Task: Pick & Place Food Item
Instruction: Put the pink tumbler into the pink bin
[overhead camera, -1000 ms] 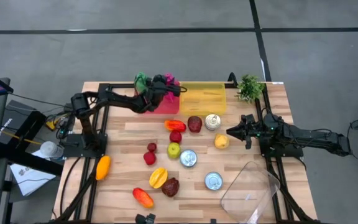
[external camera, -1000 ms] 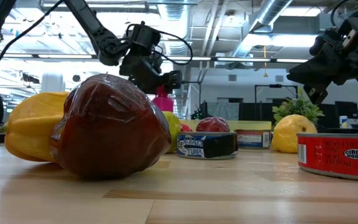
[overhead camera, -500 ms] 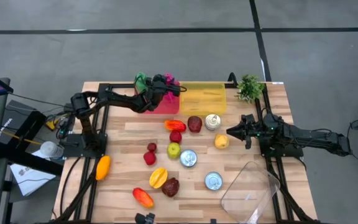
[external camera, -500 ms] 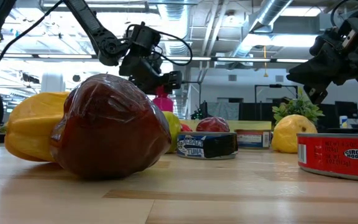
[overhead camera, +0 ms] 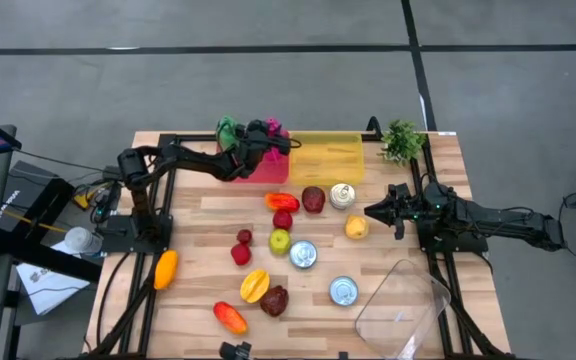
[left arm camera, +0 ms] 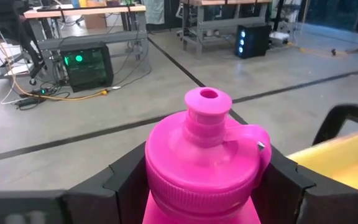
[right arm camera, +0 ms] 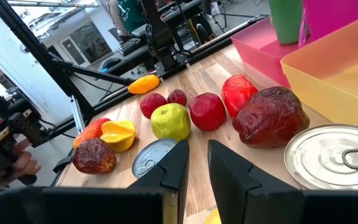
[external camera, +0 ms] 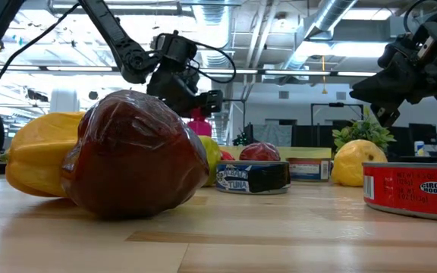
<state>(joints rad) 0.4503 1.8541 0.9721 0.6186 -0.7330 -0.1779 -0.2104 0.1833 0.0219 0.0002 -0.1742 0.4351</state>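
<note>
A: Bottle, pink, stands upright in the pink bin at the table's far edge, just left of the yellow bin. The left gripper has it: one finger on each side of the body, below the cap, clasped around it. Its long axis runs straight up between the jaws.

B: And the food?

A: All on the near side of the yellow bin, well apart from that gripper. The right gripper hovers right of the yellow bin's near edge, fingers nearly together and holding nothing. The lemon lies just beside its tips; the can and the dark red fruit are ahead of it, towards the bin.

B: So which arm is nearer the food?

A: The right one, I'd judge, with the lemon closest. The left is occupied with the bottle.
</note>
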